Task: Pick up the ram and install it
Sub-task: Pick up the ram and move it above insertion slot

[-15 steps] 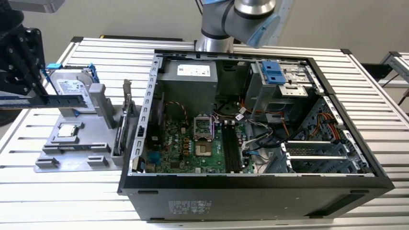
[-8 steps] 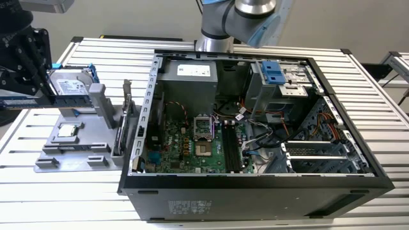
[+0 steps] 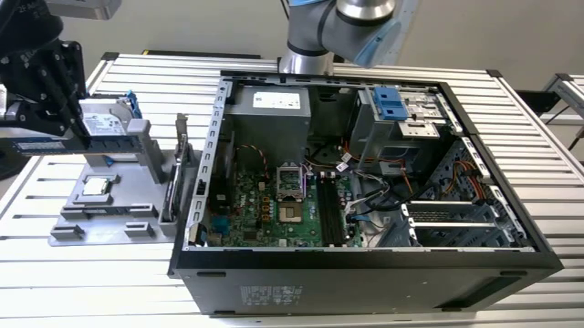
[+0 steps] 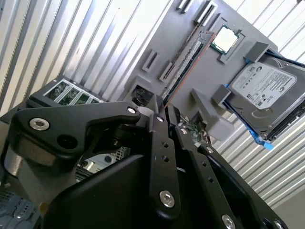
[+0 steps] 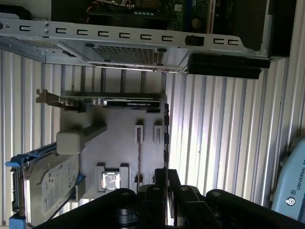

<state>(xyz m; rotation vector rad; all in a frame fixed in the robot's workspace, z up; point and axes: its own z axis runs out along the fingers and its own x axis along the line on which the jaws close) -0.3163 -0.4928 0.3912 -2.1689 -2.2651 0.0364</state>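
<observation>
Locate the tool (image 3: pixel 78 137) above the grey fixture tray (image 3: pixel 100 215), over the tray's end farthest from the exterior camera. In both wrist views (image 4: pixel 161 112) (image 5: pixel 165 180) its black fingers stand narrow, drawn almost together and clamped on the ram (image 3: pixel 41 145).

Note that the ram sits level and crosswise in the fingertips, clear of the tray floor. In the exterior view its labelled end overhangs the tray on the exterior view's left, and its other end reaches a grey post of the tray. In the second wrist view a green length with a row of chips (image 4: pixel 71 93) projects to one side of the fingers, and a shorter green piece shows on the other side.

Identify the other parts by the tray:
- The hard drive (image 3: pixel 98 125) (image 4: pixel 267 93) (image 5: pixel 47 183) lies flat in a blue-trimmed holder on the tray, just beside the tool.
- The processor (image 3: pixel 98 186) (image 4: pixel 225 40) (image 5: pixel 111 180) lies flat in a square recess near the tray's middle.
- The graphics card (image 5: pixel 109 101) stands on edge along the tray side that faces the computer case (image 3: pixel 365 270).

The open case lies on the table (image 3: pixel 91 294) just beside the tray, on the exterior view's right. Its motherboard (image 3: pixel 264 205) is exposed, with long black memory slots (image 3: pixel 330 212) near the board's middle. The arm (image 3: pixel 338 27) rises beyond the case.
</observation>
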